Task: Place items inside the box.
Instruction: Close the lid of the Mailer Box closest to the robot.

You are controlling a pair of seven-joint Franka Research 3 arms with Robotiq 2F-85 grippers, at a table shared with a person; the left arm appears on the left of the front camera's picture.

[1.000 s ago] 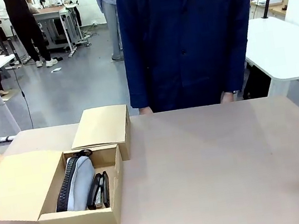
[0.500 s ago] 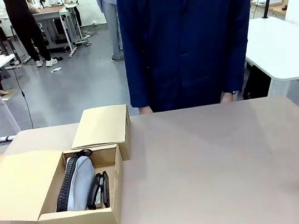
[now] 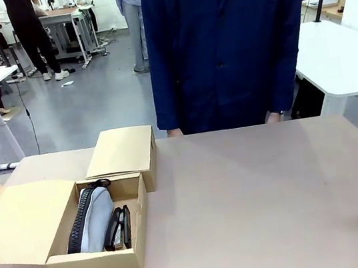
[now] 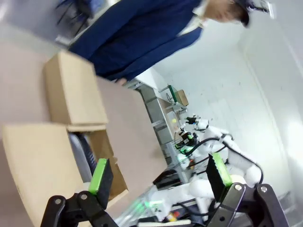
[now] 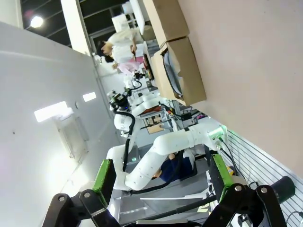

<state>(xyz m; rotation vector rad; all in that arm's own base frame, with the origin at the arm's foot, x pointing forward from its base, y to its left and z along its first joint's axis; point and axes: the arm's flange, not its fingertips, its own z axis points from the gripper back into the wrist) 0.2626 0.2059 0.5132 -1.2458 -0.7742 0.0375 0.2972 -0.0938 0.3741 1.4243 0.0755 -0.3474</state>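
left hand (image 4: pixel 158 178) empty, spread, right hand (image 5: pixel 160 176) likewise

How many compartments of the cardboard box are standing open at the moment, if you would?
1. The larger, near compartment is open, holding the grey pencil case and a black stapler; the smaller compartment behind it is shut under its flap. More items may be hidden inside.

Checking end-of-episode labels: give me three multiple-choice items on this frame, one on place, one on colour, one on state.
1. Where does the grey pencil case lie?
A. in the open compartment of the box
B. on the bare table
C. in the person's hand

2. What colour is the person's coat?
A. red
B. navy
C. white

3. How stands the left claw?
A. shut on a stapler
B. open
C. shut on nothing

Answers: 1 A, it sits between the cardboard walls; 2 B, dark blue cloth; 3 B, green pads wide apart, nothing between.
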